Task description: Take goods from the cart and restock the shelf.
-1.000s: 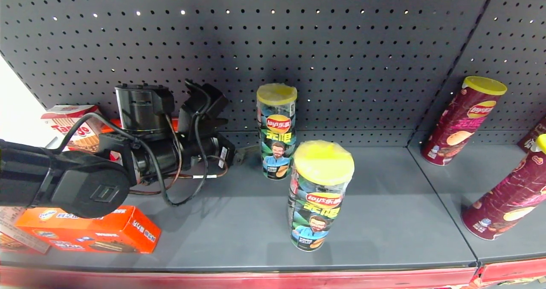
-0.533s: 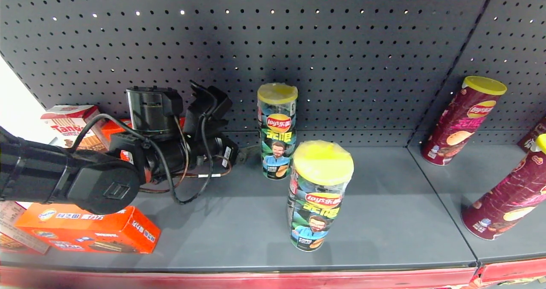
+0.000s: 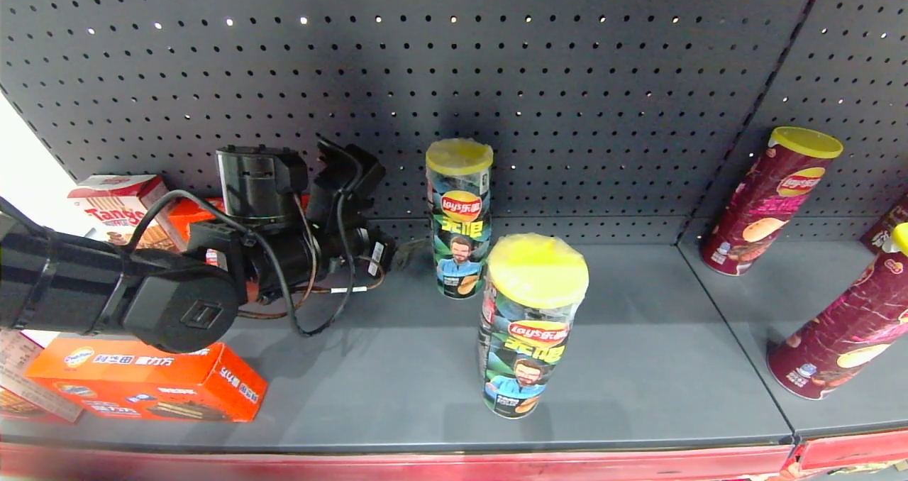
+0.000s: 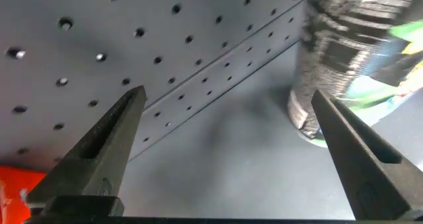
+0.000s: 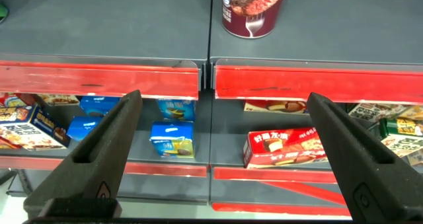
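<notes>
Left tool (image 3: 404,250) is released, fingers spread wide, nothing between them. It sits low over the shelf (image 3: 638,367), close to the pegboard back (image 3: 567,76). The rear chip can (image 3: 460,218) stands upright just ahead of its tips, off to one finger's side and not between the fingers. The front chip can (image 3: 533,325) stands farther out from the tool, toward the shelf edge. Right tool (image 5: 221,151) is also released and empty, well apart from both cans.

Handling, judged: a light tube with a thin wall that is stiff enough but dents under a hard squeeze. The glossy wrap looks slippery. It is tall on a narrow base, so a side nudge from a finger could topple it. Best hold is mid-body, across the width, below the soft yellow lid.

Views: the head view adds both cans full height with lids, an orange box (image 3: 149,389) under the left arm, and maroon cans (image 3: 770,201) far beyond. The left wrist view adds the open gap of the left tool (image 4: 225,151) and the base of the rear chip can (image 4: 344,65), with no gap showing between it and the right-hand finger. The right wrist view adds lower shelves with blue packs (image 5: 172,138) and a dark can (image 5: 254,9) ahead of that tool.
</notes>
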Available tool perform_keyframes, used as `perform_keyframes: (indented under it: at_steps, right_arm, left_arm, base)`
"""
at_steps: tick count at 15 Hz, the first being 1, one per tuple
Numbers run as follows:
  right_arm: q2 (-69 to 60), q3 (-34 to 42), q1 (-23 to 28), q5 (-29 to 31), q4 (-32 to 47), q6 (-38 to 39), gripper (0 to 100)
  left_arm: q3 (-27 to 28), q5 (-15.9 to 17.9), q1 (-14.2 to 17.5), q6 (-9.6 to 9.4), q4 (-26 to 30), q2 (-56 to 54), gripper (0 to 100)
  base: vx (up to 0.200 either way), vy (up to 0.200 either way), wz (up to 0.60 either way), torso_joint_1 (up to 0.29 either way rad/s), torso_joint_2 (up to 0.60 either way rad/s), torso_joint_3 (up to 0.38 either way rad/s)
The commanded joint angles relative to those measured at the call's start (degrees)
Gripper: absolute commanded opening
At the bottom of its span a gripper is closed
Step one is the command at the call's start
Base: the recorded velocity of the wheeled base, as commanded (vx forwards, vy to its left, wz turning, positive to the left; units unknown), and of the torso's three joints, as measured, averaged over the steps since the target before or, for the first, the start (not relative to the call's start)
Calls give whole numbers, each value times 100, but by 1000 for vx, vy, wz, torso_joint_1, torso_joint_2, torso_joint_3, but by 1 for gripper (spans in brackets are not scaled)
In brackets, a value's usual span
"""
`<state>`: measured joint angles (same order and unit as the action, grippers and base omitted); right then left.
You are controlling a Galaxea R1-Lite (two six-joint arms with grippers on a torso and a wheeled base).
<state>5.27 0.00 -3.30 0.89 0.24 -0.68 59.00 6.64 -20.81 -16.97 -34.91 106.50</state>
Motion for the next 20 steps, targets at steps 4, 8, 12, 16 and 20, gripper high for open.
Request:
perform_keyframes:
  at_steps: [4, 8, 12, 16, 20]
  right_arm:
    - [9, 0, -4, -1, 2, -2, 100]
    - [9, 0, -4, -1, 2, -2, 100]
    - [9, 0, -4, -1, 2, -2, 100]
    - [9, 0, -4, -1, 2, -2, 100]
    - [9, 0, -4, -1, 2, -2, 100]
  left_arm:
    - [-135, -190, -37, -281, -7, 47, 100]
    - [-64, -339, -20, -272, -437, 398, 100]
    - [120, -374, -64, -272, -446, 592, 100]
    - [296, -383, -222, -263, -437, 653, 100]
    - [340, -453, -362, -263, -437, 723, 100]
  base:
    - [0, 0, 0, 0, 0, 0]
    - [0, 0, 0, 0, 0, 0]
    - [0, 0, 0, 0, 0, 0]
    - [0, 0, 0, 0, 0, 0]
    - [0, 0, 0, 0, 0, 0]
